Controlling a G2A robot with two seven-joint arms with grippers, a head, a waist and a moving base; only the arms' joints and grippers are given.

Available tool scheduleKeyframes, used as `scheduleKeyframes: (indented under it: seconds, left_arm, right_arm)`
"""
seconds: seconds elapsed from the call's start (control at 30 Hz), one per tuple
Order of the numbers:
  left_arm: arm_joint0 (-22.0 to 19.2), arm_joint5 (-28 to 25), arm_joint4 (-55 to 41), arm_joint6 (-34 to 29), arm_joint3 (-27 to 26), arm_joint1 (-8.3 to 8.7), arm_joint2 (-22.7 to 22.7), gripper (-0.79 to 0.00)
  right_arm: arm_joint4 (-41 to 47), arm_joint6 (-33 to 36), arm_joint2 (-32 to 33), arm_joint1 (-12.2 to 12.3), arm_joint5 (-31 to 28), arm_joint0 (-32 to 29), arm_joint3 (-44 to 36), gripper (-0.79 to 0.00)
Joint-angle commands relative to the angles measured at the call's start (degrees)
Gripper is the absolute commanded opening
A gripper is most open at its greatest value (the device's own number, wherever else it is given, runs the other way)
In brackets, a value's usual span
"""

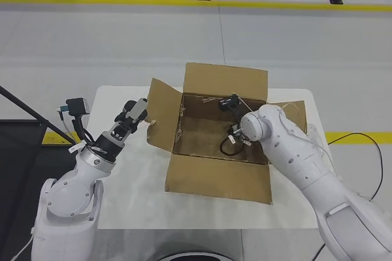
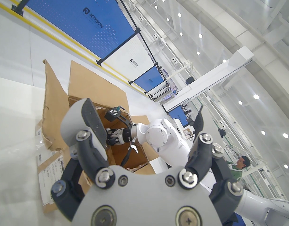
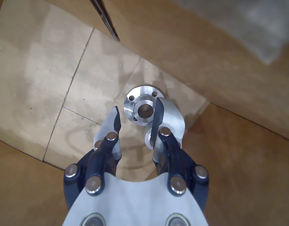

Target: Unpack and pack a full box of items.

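An open cardboard box [image 1: 219, 176] stands in the middle of the white table [image 1: 130, 196]. My right gripper [image 3: 137, 118] is down inside it, open, just above a round metal flange [image 3: 140, 105] that lies on the box floor in a corner. One finger overlaps the flange's rim; whether it touches I cannot tell. My left gripper [image 2: 144, 118] is open and holds nothing; it sits over the table to the left of the box [image 2: 88, 90]. From the left wrist, the right arm [image 2: 158, 137] is seen going into the box.
The box's flaps [image 1: 163, 114] stand up and outward on all sides. A torn flap [image 2: 50, 109] faces the left arm. A black cable [image 1: 230, 147] hangs from the right wrist inside the box. Bare table lies left and in front of the box.
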Motion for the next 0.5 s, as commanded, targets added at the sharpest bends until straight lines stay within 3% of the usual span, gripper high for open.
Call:
scheduleKeyframes:
  seconds: [0.0,0.47]
  left_arm:
    - [0.00,0.00,0.00,0.00,0.00,0.00,0.00,0.000]
    - [0.00,0.00,0.00,0.00,0.00,0.00,0.00,0.000]
  right_arm:
    - [0.03,-0.12,0.08,-0.19,-0.21,-0.02,0.45,-0.453]
    - [-2.78,-1.31,2.69,0.10,-1.93,-1.96,-3.79,-0.437]
